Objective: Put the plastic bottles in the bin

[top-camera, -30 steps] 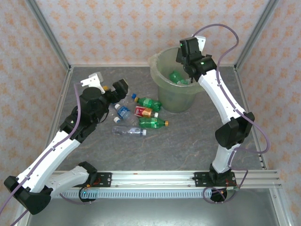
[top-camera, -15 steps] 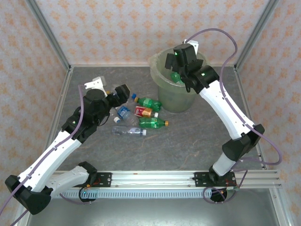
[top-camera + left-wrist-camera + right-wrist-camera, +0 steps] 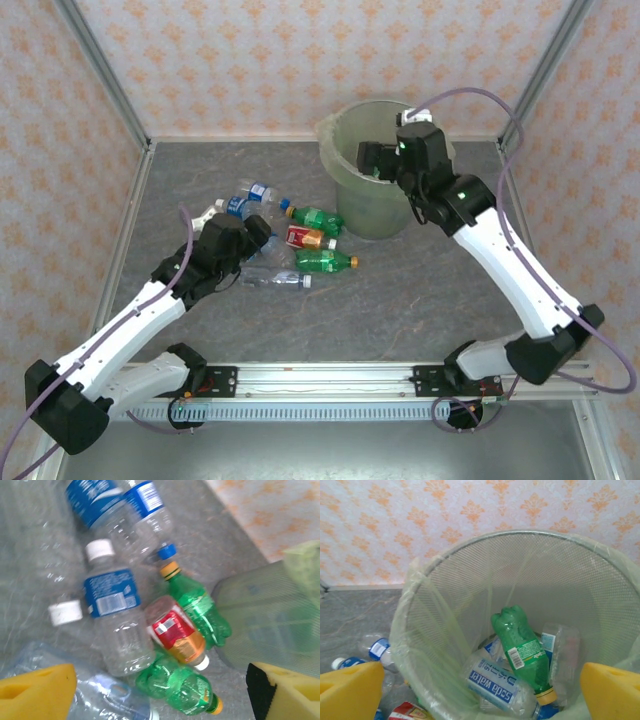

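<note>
Several plastic bottles lie on the table left of the bin point(image 3: 372, 205): three clear blue-labelled ones point(image 3: 250, 198), a green one point(image 3: 316, 218), a red-labelled one point(image 3: 303, 237), another green one point(image 3: 326, 262) and a clear one point(image 3: 275, 278). My left gripper point(image 3: 255, 238) hangs open over this cluster, with the green bottle point(image 3: 181, 686) and a clear bottle point(image 3: 116, 625) below its yellow fingers point(image 3: 35, 692). My right gripper point(image 3: 368, 158) is open and empty above the bin's mouth. Inside the bin point(image 3: 445, 595) lie a green bottle point(image 3: 522, 650) and a clear soda water bottle point(image 3: 505, 687).
The bin stands at the back of the table near the rear wall. A metal frame post point(image 3: 105, 95) borders the table's left side and a rail point(image 3: 330, 375) runs along the near edge. Bare tabletop point(image 3: 420, 290) lies right of the bottles.
My left gripper has come from the back left down over the bottle cluster, uncovering two clear bottles. My right gripper has shifted slightly nearer over the bin as its elbow swung right.
</note>
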Controlling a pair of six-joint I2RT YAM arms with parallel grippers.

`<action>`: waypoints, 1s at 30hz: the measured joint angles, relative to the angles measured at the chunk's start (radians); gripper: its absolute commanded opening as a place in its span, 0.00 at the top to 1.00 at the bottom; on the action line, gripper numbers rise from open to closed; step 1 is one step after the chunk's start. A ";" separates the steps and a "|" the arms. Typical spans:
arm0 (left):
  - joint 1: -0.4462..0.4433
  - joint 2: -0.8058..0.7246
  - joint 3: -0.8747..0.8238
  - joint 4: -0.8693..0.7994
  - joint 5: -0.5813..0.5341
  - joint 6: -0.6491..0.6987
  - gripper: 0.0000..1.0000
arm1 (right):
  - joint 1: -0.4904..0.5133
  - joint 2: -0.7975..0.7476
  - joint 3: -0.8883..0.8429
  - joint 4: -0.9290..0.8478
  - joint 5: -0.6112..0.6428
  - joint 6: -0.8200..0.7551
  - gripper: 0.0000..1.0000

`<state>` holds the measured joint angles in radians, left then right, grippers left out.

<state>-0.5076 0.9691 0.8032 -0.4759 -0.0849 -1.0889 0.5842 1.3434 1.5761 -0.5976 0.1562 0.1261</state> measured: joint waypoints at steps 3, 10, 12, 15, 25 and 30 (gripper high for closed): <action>0.000 0.000 -0.037 -0.023 0.001 -0.095 0.16 | 0.000 -0.067 -0.057 0.031 -0.044 -0.004 0.00; 0.000 0.000 -0.072 -0.080 -0.003 -0.278 0.22 | 0.002 -0.202 -0.188 0.072 -0.140 -0.005 0.00; 0.000 0.000 -0.072 -0.091 -0.005 -0.314 0.23 | 0.002 -0.237 -0.224 0.076 -0.154 -0.004 0.00; 0.000 0.001 -0.077 -0.097 -0.004 -0.365 0.23 | 0.002 -0.279 -0.255 0.078 -0.177 -0.003 0.01; -0.001 0.162 -0.131 -0.069 0.029 -0.414 0.26 | 0.002 -0.327 -0.313 0.094 -0.237 0.019 0.00; -0.010 0.237 -0.131 -0.021 0.055 -0.418 0.27 | 0.007 -0.325 -0.318 0.094 -0.243 0.024 0.00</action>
<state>-0.5171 1.2060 0.6720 -0.4973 -0.0296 -1.5066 0.5915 1.0180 1.2579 -0.5037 -0.0868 0.1497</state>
